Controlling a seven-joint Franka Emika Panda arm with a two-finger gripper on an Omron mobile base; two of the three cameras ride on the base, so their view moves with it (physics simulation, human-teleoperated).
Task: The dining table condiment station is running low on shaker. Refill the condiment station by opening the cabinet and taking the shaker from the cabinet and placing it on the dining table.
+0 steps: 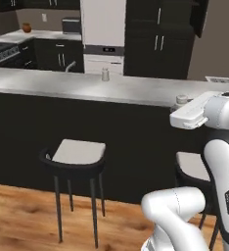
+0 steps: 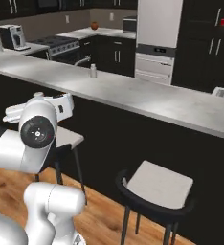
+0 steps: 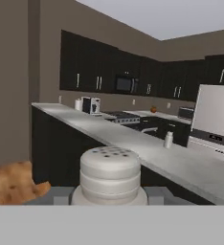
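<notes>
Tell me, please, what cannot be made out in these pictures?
Small pale grey-white shaker: lower body cut off at the hand view's bottom; in the left base view the white gripper hides all but its cap.
Second small shaker on the grey marble-like table top: too small for detail.
Brown textured patch, hand view: cut off, unidentifiable.

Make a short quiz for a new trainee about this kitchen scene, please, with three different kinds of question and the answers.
1. True or false: the gripper is closed on the shaker.
2. What stands on the dining table, far from the arm? A) a small pale container; B) a frying pan; C) a stack of plates.
3. How many stools stand at the near side of the table in the left base view?

Key: 1 true; 2 A; 3 two, one of them partly behind the arm.
</notes>
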